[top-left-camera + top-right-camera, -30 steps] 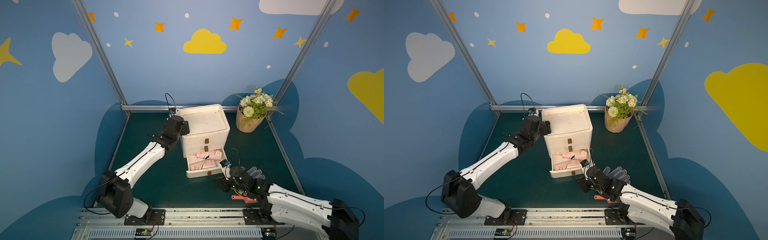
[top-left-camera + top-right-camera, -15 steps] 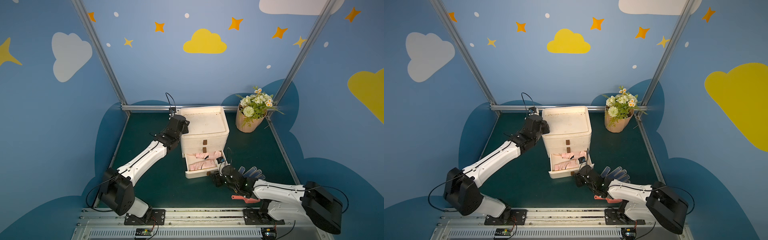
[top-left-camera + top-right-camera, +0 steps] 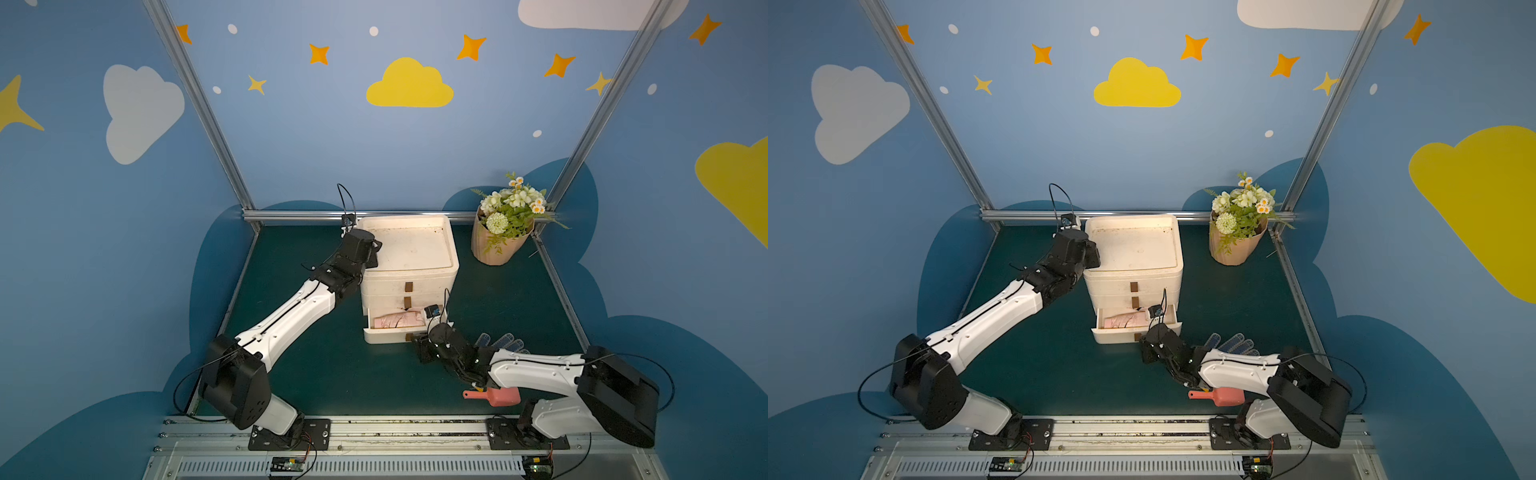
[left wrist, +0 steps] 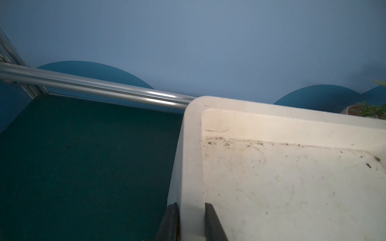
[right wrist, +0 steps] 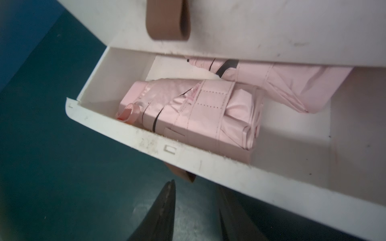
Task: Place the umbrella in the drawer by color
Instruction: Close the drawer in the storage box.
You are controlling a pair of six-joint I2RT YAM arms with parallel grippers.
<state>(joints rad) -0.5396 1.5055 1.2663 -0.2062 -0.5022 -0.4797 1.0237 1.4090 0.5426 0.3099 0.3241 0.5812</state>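
cabinet rim (image 4: pixel 192 156) is pinched by left fingers (image 4: pixel 170 221), likely as a brace; right fingers (image 5: pixel 163 212) are held parted, empty, at drawer tab (image 5: pixel 181 175)

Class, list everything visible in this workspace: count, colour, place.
cabinet: one, white, back centre of mat
bottom drawer: one, white, partly open
umbrellas: two, pink, folded inside bottom drawer
tab handles: three, brown, drawer fronts
flower pot: one, tan, back right corner
glove: count unclear, blue-dotted, behind right arm
scoop: one, coral, near right arm's base
mat: one, dark green, tabletop
left fingers: two, black, clamped on cabinet's top rim
right fingers: two, black, apart, by bottom drawer's handle
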